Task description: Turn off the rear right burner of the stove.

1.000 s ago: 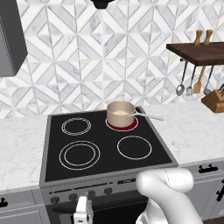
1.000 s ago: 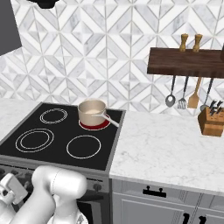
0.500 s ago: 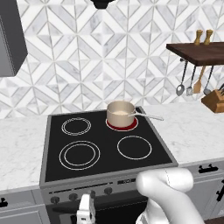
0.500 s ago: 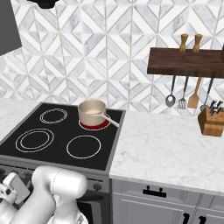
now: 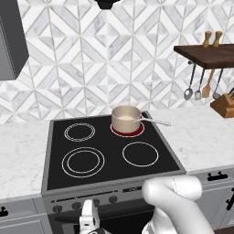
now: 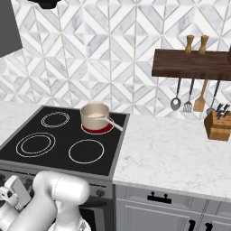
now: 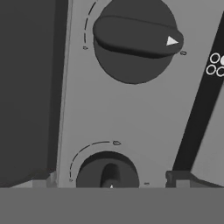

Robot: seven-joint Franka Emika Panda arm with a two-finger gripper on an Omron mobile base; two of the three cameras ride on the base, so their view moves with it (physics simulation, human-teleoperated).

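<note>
hand view is putting me right against the steel front panel (image 7: 131, 113) of the stove (image 5: 109, 155). left of the pincer (image 5: 89, 218) i'm seeing a dark edge; just ahead a lower knob (image 7: 107, 173) is sitting between the fingertips (image 7: 181, 178), which are standing apart, and a second knob (image 7: 135, 39) is lying beyond it. up and right of the pincer, the rear right burner (image 5: 127, 130) is glowing red under the saucepan (image 5: 126, 119). i'm judging these knobs rigid and smooth, likely slippery, best pinched across the raised ridge.
</note>
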